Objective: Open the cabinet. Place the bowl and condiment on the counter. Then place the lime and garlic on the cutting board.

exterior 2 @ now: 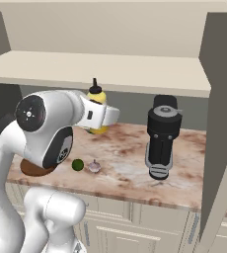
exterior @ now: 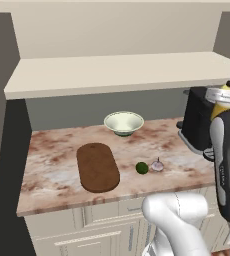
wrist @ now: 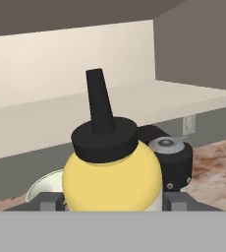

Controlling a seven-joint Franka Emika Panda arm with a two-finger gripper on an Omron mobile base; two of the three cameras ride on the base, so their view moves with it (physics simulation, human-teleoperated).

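**Between the jaws: yellow condiment bottle, held above the worktop**

Between the jaws (wrist: 112, 201), clamped on both sides: the condiment (wrist: 112, 174), upright, black nozzle cap pointing up, yellow body bulging past each finger in the hand view. Held clear of the worktop (exterior: 57, 170), just under the front edge of the cabinet shelf (exterior: 112, 75), as seen in the right base view (exterior 2: 96, 111).

Below and to the left of the jaws, resting on the worktop: the bowl (exterior: 123, 122), near the back wall, upright. Further forward of it, flat on the marble: the cutting board (exterior: 97, 167), bare on top. Just right of the board, off its surface: the lime (exterior: 142, 168) and the garlic (exterior: 157, 165), side by side, very close, contact not clear.

Close behind and beneath the jaws in the left base view: a black countertop appliance (exterior: 197, 122) with a grey cap, standing on the worktop; in the right base view it stands well to the right of the held bottle (exterior 2: 161, 141).

Above the jaws: open cabinet interior (exterior 2: 105, 29), cream back panel.
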